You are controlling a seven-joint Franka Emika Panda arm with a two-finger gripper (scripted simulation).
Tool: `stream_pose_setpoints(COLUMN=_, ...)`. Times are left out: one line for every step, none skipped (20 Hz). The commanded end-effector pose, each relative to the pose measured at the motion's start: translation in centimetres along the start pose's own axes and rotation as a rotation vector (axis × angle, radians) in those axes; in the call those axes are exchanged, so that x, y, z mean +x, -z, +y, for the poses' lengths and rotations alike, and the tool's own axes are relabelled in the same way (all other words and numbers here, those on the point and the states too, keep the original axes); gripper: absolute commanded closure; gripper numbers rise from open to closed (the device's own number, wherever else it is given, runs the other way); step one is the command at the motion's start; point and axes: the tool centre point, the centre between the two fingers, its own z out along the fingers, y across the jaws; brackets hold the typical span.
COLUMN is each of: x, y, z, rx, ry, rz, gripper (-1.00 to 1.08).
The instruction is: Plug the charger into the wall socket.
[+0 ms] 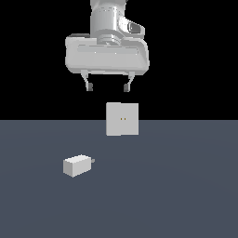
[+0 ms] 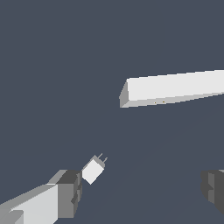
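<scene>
The charger (image 1: 77,165) is a small off-white block lying on the grey floor toward the exterior view's left, its short grey prongs pointing to the right. The wall socket (image 1: 122,119) is a larger upright off-white square plate with two tiny orange holes, standing farther back near the middle. My gripper (image 1: 107,87) hangs open high above both, empty, roughly over the socket and to the right of the charger. In the wrist view the charger (image 2: 93,169) lies close to one dark finger (image 2: 70,192), and the socket (image 2: 173,89) shows as a long pale slab seen from above.
A flat dark grey floor (image 1: 176,186) spreads all around the two objects. Behind it the background is black. No other objects show.
</scene>
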Motion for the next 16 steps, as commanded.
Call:
stream_pose_setpoints(x=0.0, y=0.0, z=0.0, rx=0.0, ry=0.0, rz=0.0, gripper=-0.92)
stream_pose_setpoints(x=0.0, y=0.0, z=0.0, rx=0.0, ry=-0.001, rz=0.0, gripper=-0.92)
stream_pose_setpoints(x=0.0, y=0.0, z=0.0, rx=0.0, ry=-0.002, rz=0.001, gripper=-0.92)
stream_pose_setpoints(x=-0.1, y=-0.1, z=0.0, rx=-0.001, ry=-0.005, rz=0.002, gripper=-0.92)
stream_pose_setpoints(x=-0.1, y=-0.1, z=0.0, rx=-0.001, ry=-0.009, rz=0.003, gripper=-0.92)
stream_pose_setpoints(x=-0.2, y=-0.2, z=-0.1, rx=-0.002, ry=-0.014, rz=0.005, gripper=-0.92)
stream_pose_setpoints(x=-0.3, y=-0.3, z=-0.1, rx=-0.003, ry=-0.019, rz=0.008, gripper=-0.92)
stream_pose_setpoints(x=-0.4, y=-0.4, z=-0.1, rx=-0.004, ry=-0.026, rz=0.01, gripper=-0.92)
stream_pose_setpoints(x=-0.5, y=-0.5, z=-0.2, rx=-0.005, ry=-0.034, rz=0.014, gripper=-0.92)
stream_pose_setpoints(x=-0.7, y=-0.6, z=-0.2, rx=-0.007, ry=-0.043, rz=0.017, gripper=-0.92)
stream_pose_setpoints(x=-0.8, y=-0.7, z=-0.3, rx=-0.008, ry=-0.053, rz=0.021, gripper=-0.92)
stream_pose_setpoints(x=-1.0, y=-0.9, z=-0.3, rx=-0.01, ry=-0.064, rz=0.025, gripper=-0.92)
stream_pose_setpoints(x=-1.1, y=-1.1, z=-0.4, rx=-0.011, ry=-0.076, rz=0.03, gripper=-0.92)
stream_pose_setpoints(x=-1.3, y=-1.2, z=-0.5, rx=-0.013, ry=-0.088, rz=0.035, gripper=-0.92)
stream_pose_setpoints(x=-1.5, y=-1.4, z=-0.6, rx=-0.015, ry=-0.102, rz=0.04, gripper=-0.92)
stream_pose_setpoints(x=-1.7, y=-1.6, z=-0.6, rx=-0.017, ry=-0.116, rz=0.046, gripper=-0.92)
